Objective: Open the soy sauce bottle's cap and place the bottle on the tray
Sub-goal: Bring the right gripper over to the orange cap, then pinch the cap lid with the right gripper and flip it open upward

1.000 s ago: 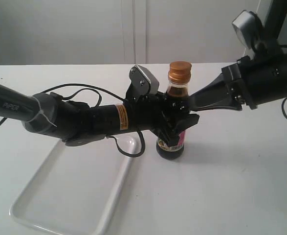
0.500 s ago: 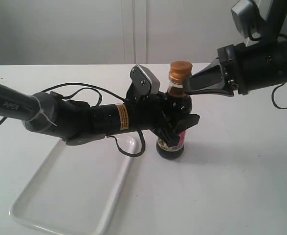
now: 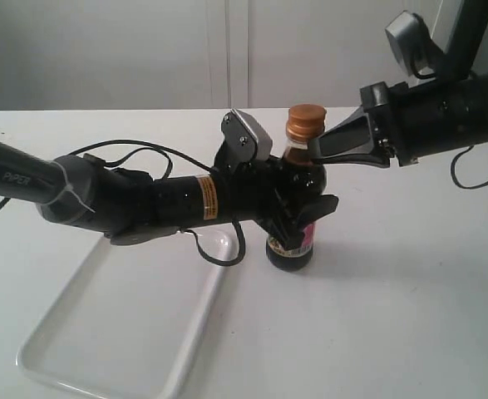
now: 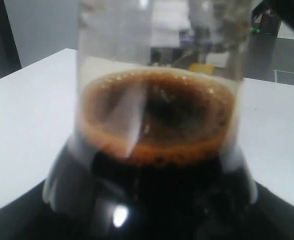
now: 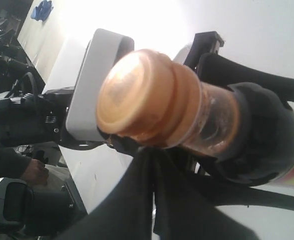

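Observation:
The soy sauce bottle [image 3: 291, 248] stands upright on the white table, just right of the tray [image 3: 119, 332]. My left gripper [image 3: 298, 208] is shut on the bottle's body, its black fingers wrapping the glass. In the left wrist view the bottle [image 4: 157, 150] fills the frame, dark liquid with a foamy brown surface. The orange-gold cap [image 3: 305, 121] sits closed on the neck. My right gripper [image 3: 314, 150] is shut, its tips touching the collar just under the cap. In the right wrist view the cap [image 5: 141, 97] is close above the pressed-together fingers [image 5: 136, 200].
A black cable [image 3: 219, 249] from the left arm loops over the tray's far corner. The left arm [image 3: 102, 199] stretches across above the tray. The right arm [image 3: 451, 108] comes in from the right at neck height.
My right gripper has moved a little at the same height, to the collar under the cap. The left gripper and the bottle have not moved.

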`<state>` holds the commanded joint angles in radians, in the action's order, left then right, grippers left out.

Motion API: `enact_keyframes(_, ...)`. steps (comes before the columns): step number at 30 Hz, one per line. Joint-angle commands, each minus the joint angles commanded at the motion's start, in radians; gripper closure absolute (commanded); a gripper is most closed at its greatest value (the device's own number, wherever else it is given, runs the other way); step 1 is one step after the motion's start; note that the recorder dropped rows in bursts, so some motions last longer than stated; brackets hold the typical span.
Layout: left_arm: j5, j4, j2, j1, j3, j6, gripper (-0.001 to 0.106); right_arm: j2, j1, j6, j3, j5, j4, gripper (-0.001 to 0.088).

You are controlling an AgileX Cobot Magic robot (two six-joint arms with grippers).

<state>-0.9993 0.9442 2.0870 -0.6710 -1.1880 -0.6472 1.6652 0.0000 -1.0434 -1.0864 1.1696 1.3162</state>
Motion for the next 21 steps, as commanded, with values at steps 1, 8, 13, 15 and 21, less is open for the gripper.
enact_keyframes(1, 0.0, 0.0, 0.0, 0.0, 0.0, 0.0, 0.105, 0.002, 0.0, 0.0, 0.0, -0.001, 0.003, 0.0868)
enact_keyframes(8, 0.0, 0.007, 0.0, 0.0, 0.0, 0.002, 0.105, 0.002, 0.0, 0.0, 0.0, 0.052, 0.003, 0.0868)
enact_keyframes(13, 0.0, 0.007, 0.0, 0.0, 0.0, 0.002, 0.105, 0.002, 0.0, 0.0, 0.0, 0.052, -0.002, 0.0868)
enact_keyframes(15, 0.0, 0.007, 0.0, 0.0, 0.0, 0.002, 0.105, 0.002, 0.0, 0.0, 0.0, 0.052, 0.014, 0.0868)
enact_keyframes(21, 0.0, 0.007, 0.0, 0.0, 0.0, 0.002, 0.105, 0.002, 0.0, 0.0, 0.0, 0.052, 0.034, 0.0868)
